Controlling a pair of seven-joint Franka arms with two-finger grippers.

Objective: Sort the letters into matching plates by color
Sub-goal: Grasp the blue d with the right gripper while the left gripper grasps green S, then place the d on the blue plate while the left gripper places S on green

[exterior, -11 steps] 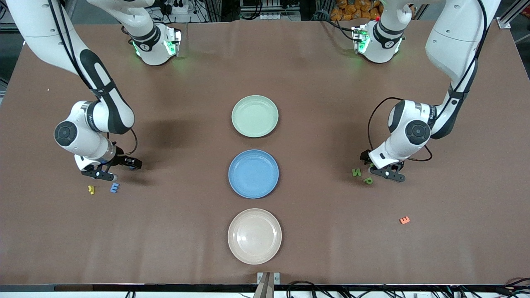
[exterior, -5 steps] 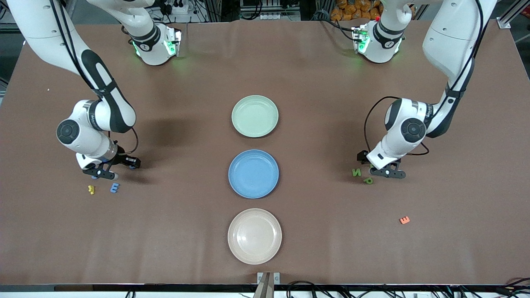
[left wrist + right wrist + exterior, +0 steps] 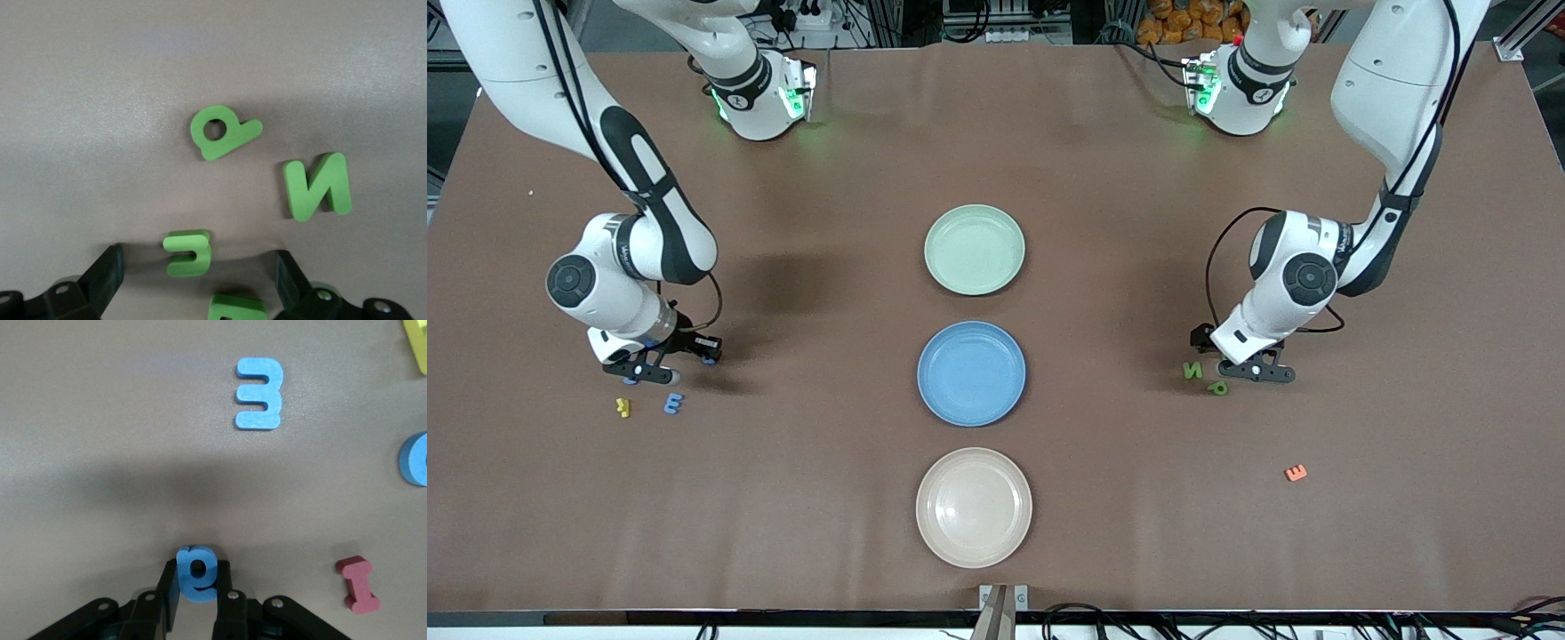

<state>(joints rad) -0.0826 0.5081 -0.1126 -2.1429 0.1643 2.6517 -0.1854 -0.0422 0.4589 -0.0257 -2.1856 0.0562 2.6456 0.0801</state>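
1. Gripping a small blue letter between its closed fingers, the right gripper sits low at the right arm's end of the table.
2. In the right wrist view, a blue E-shaped letter, a red letter, part of another blue letter and the corner of a yellow letter lie on the table near it.
3. The left gripper hangs low at the left arm's end of the table, fingers spread wide, holding nothing.
4. Between its fingers in the left wrist view lies a green C-shaped letter; another green letter shows partly, just beside it.
5. A green P-shaped letter and a green N lie close by.
6. An orange letter lies apart, nearer the front camera.
7. Three plates line the table's middle: pale green farthest from the front camera, blue between, cream nearest. None holds a letter.
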